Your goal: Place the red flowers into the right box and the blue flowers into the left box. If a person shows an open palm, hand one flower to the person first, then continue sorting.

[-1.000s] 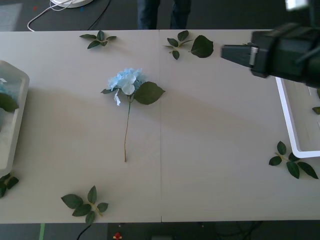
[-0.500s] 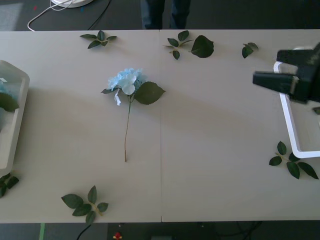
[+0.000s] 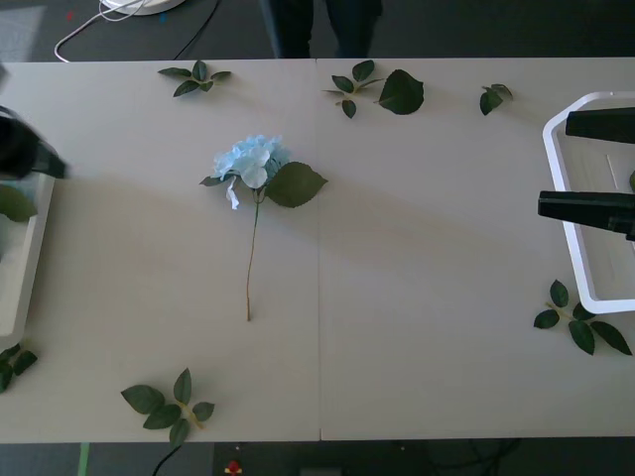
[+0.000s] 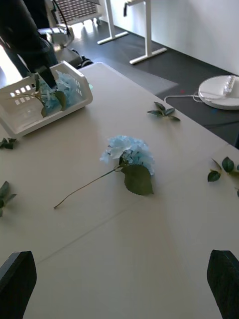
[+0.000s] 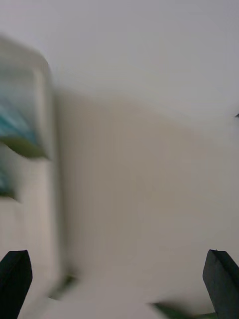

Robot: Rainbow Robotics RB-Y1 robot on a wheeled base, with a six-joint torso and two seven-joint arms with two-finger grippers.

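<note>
A: The right gripper (image 3: 585,164) is wide open and holds nothing. Its two black fingers (image 3: 587,203) hang over the right box (image 3: 556,159), at the right side of the table (image 3: 417,297).

B: And the left gripper (image 5: 119,286)?

A: Open wide too, with nothing in it. It is over the left box (image 4: 30,107), at the table's left side.

B: Where are the flowers?

A: One blue flower (image 3: 253,162) lies flat in the middle of the table, well away from both boxes. Its thin stem points toward the near edge. More blue flowers (image 4: 57,89) sit inside the left box.

B: What else is on the table?

A: Little green leaf sprigs (image 3: 167,405) lie near the edges and corners. The table top is pale and plain.

B: And the room?

A: The floor (image 4: 164,60) is dark. A white round thing (image 4: 221,92) with a cord sits on it, and white table legs (image 4: 144,30) stand by a pale wall.
</note>
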